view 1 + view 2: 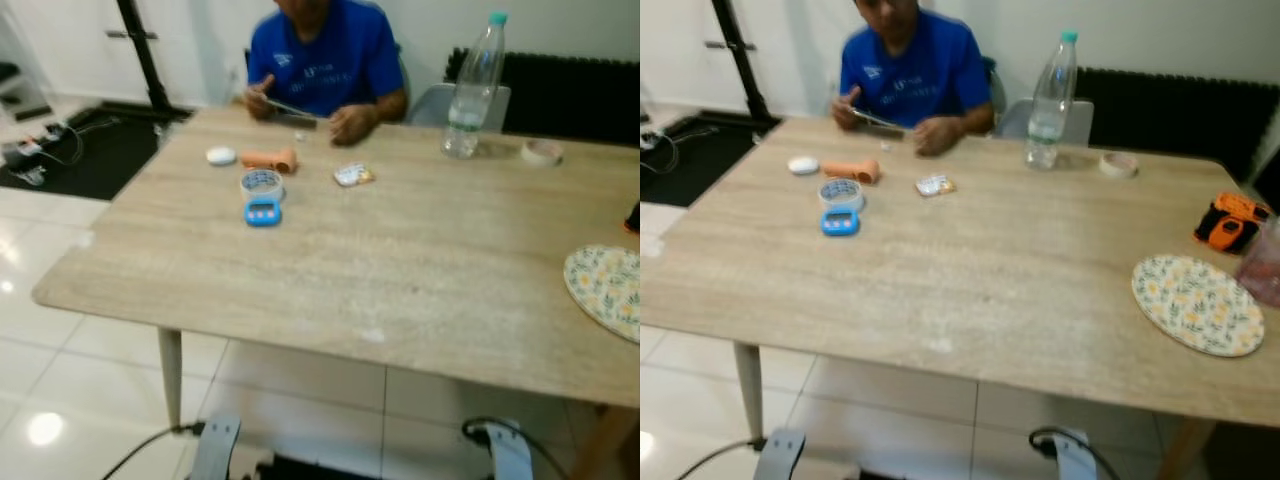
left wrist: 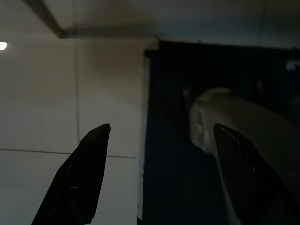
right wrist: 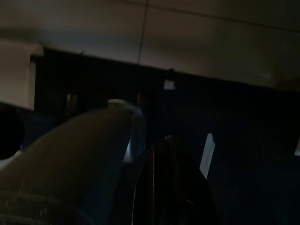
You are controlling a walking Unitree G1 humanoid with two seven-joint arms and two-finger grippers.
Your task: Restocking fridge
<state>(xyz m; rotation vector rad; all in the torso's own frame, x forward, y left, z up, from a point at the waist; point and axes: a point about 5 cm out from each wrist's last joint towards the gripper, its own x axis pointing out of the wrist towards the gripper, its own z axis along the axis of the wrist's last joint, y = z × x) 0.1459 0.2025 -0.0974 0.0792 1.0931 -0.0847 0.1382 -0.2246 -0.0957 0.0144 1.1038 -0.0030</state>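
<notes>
— So, what are you holding right now?

— Nothing. My left gripper [image 2: 154, 140] is hanging low beside me, its two fingers standing wide apart over the pale floor tiles [image 2: 51, 103], with nothing between them. My right gripper [image 3: 171, 187] is hanging down too, and though that wrist view is dark, I am seeing its two fingers closed together.

— Why are both arms down?

— I am judging that I am only facing the wooden table [image 1: 330, 290] and looking it over; nothing there is within reach yet.

— And what is there to restock with?

— The water bottle [image 1: 1049, 98] is the likeliest thing. It is standing upright at the far edge, well apart from me, just beside a roll of tape [image 1: 1118, 164]. No fridge is showing from here.

— What else is lying about?

— A person in a blue shirt [image 1: 322, 55] is sitting at the far side, working on something small with both hands. Near them are lying a blue timer [image 1: 262, 212], an orange tube [image 1: 270, 159] and a small white disc [image 1: 221, 155]. A flowered plate [image 1: 1196, 303] is resting near my right, with an orange tool [image 1: 1230, 220] beyond it.
</notes>
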